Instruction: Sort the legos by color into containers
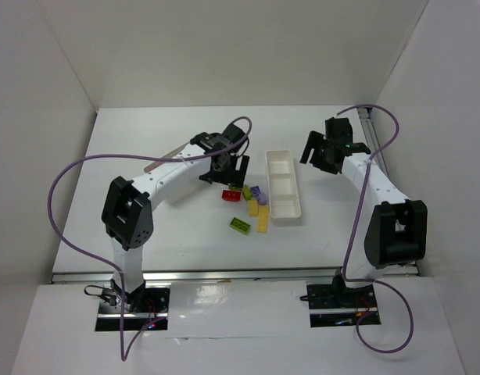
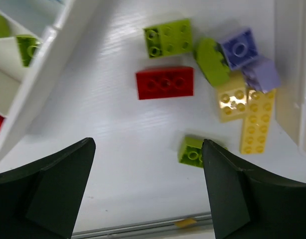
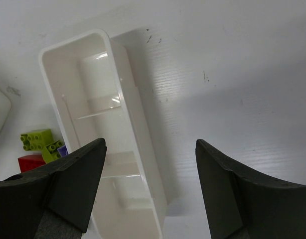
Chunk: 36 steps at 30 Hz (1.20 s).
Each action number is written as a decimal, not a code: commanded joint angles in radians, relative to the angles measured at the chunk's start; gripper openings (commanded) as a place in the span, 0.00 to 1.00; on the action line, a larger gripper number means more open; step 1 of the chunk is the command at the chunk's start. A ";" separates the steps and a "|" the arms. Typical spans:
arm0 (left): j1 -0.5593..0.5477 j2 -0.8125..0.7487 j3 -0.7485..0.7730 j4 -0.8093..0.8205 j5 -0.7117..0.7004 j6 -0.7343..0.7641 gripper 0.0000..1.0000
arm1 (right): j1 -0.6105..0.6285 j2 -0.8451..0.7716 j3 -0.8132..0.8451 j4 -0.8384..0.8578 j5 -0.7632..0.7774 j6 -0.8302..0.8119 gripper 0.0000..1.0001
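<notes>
The loose legos lie in a cluster left of the narrow container (image 1: pixel 283 186): a red brick (image 2: pixel 164 83), lime green bricks (image 2: pixel 168 37) (image 2: pixel 211 62) (image 2: pixel 192 151), two lilac bricks (image 2: pixel 238 47), and two yellow bricks (image 2: pixel 257 127). My left gripper (image 2: pixel 148 144) hangs open above the table just near the red brick, with nothing between its fingers. The wider container (image 2: pixel 48 64) shows at the left of the left wrist view, with green bricks (image 2: pixel 26 47) in one compartment and a bit of red in another. My right gripper (image 3: pixel 149 143) is open over the right wall of the narrow container (image 3: pixel 135 109), which has nothing in it.
White walls enclose the table on three sides. In the top view the left arm (image 1: pixel 170 180) covers most of the wider container. A metal rail (image 2: pixel 143 229) runs along the table's near edge. Purple cables loop beside both arms.
</notes>
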 commanded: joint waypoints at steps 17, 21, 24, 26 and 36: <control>-0.050 0.213 0.009 0.076 0.058 -0.091 1.00 | -0.001 -0.023 0.031 -0.012 0.015 -0.004 0.80; -0.050 0.236 -0.012 0.096 0.025 -0.091 1.00 | -0.001 -0.023 0.031 -0.012 0.015 -0.004 0.80; -0.041 0.260 -0.012 0.114 0.025 -0.079 0.96 | -0.001 -0.023 0.031 -0.012 0.015 -0.004 0.80; -0.041 0.260 0.002 0.114 0.025 -0.079 0.93 | -0.001 -0.023 0.031 -0.012 0.015 -0.004 0.80; -0.041 0.190 0.020 0.105 0.005 -0.070 0.68 | -0.001 -0.023 0.031 -0.012 0.015 -0.004 0.80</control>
